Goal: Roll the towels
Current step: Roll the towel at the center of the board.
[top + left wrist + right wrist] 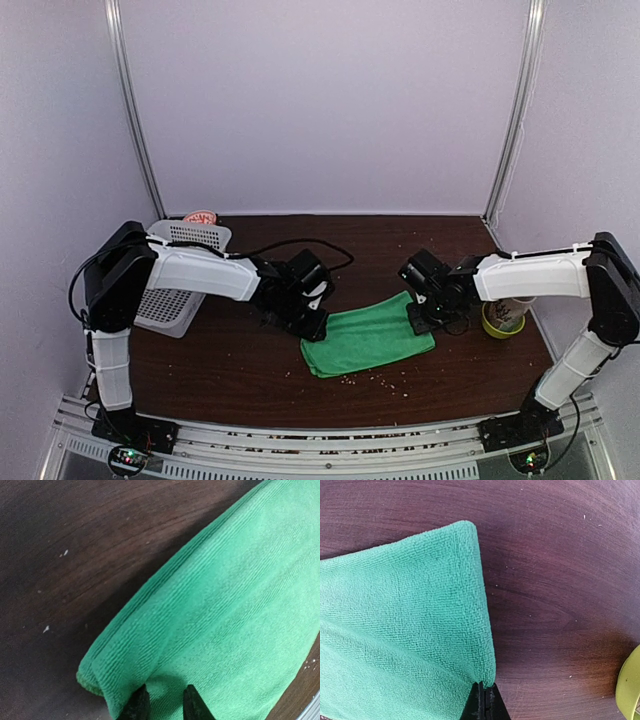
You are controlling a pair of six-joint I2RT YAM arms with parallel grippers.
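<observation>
Top external view: the green towel (370,340) lies flat on the worktop (230,370), folded into a band and showing no coil yet. The left tool (310,322) sits at the towel's left end and the right tool (420,318) at its right end. A white basket (175,290) stands well to the towel's left, a yellow-green cup (503,318) just beyond its right end, and pale crumbs (385,378) lie along its near side. No second towel can be made out for certain.

Left wrist view: the green towel (225,620) shows a doubled, layered edge against the worktop (75,555). The left tool (164,700) has its tips narrowly apart with cloth showing between them. Whether it nips the cloth or only rests over it, I cannot tell.

Right wrist view: the right tool (484,700) has its tips pressed together right at the hem of the green towel (405,630), below a rounded corner. A grip on the hem cannot be confirmed. The cup's rim (629,685) shows to the towel's right.

My judgement: the roll has not begun; the band is being readied. Next, one short end needs pinching and turning over onto itself, tight and square, then rolling along the band.
</observation>
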